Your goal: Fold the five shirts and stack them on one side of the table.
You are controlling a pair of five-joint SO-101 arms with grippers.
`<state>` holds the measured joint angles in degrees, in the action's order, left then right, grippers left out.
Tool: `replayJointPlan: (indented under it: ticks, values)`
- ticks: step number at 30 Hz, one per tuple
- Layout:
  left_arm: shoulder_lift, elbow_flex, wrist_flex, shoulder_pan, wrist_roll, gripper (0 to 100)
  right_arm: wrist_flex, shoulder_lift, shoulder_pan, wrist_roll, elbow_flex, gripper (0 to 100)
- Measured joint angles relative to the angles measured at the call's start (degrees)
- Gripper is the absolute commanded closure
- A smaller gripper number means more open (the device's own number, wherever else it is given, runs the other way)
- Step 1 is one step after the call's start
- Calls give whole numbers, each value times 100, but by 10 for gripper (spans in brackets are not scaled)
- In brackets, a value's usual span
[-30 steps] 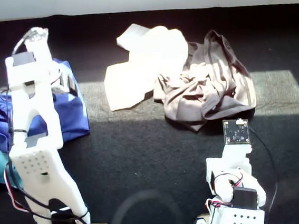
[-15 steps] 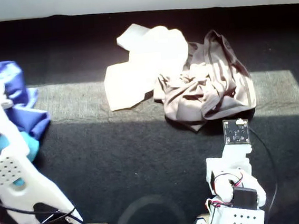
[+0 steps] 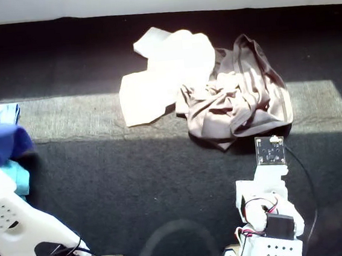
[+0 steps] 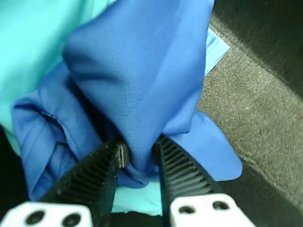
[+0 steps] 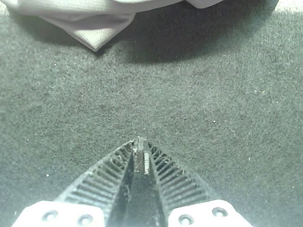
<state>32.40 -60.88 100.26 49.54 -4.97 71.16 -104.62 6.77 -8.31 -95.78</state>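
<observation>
Stacking is, we judge, in hand: left jaws grip the blue shirt (image 4: 137, 71) over the turquoise shirt (image 4: 38, 42) at the left edge of the worktop (image 3: 133, 180), right jaws sit closed and empty; next we should lower and release it squarely.

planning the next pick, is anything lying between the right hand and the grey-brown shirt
Nothing visible. Bare dark mat lies between the right hand and the near edge of the grey-brown shirt; the cream shirt lies beside it, farther off.
</observation>
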Motion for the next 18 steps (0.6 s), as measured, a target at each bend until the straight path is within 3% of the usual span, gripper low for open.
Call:
replayJointPlan:
  ticks: [9, 13, 18]
  values:
    - [-800, -26, 114, -598, 0, 709, 0, 0, 0, 0, 0, 991]
    - [-862, -9, 114, -1503, 0, 706, 0, 0, 0, 0, 0, 991]
    - [-703, 818, 114, -3156, 0, 705, 0, 0, 0, 0, 0, 991]
